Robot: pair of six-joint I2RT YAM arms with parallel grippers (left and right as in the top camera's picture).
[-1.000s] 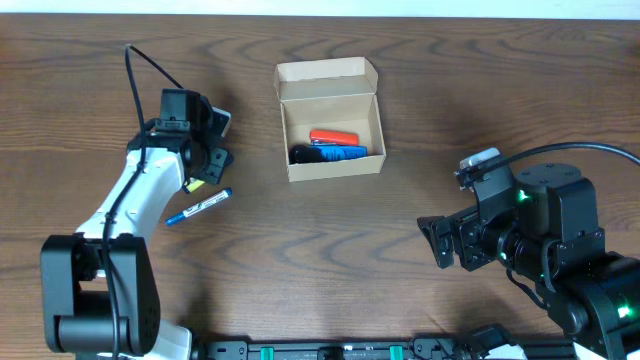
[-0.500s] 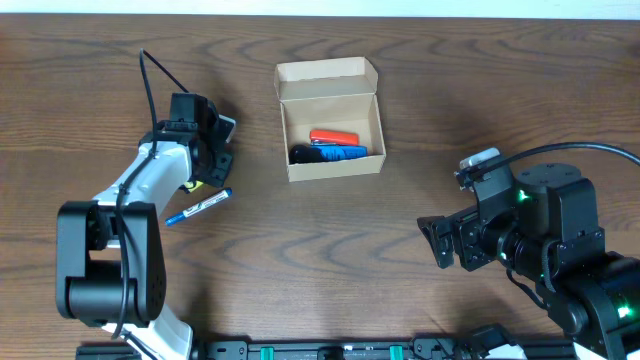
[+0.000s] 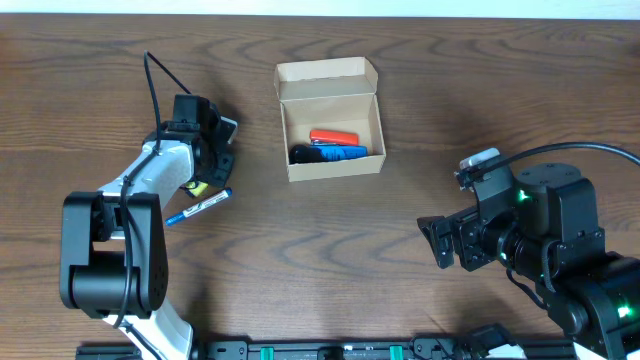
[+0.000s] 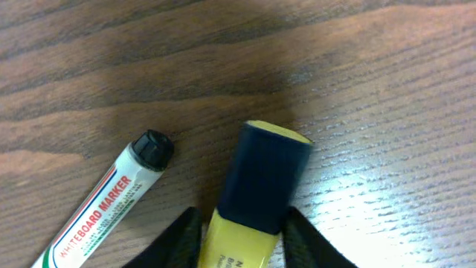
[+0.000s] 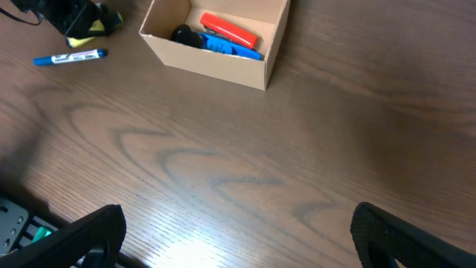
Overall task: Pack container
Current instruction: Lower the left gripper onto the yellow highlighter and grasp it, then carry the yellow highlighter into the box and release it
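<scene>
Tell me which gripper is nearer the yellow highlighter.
Left. The left gripper's fingers flank the highlighter, one on each side. The right gripper sits far across the table, beyond the box.

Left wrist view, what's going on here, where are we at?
The left gripper is closing on the yellow highlighter, which lies on the table beside the whiteboard marker. The container sits open with an orange pen and a blue pen inside. The right gripper hangs open, holding nothing.
</scene>
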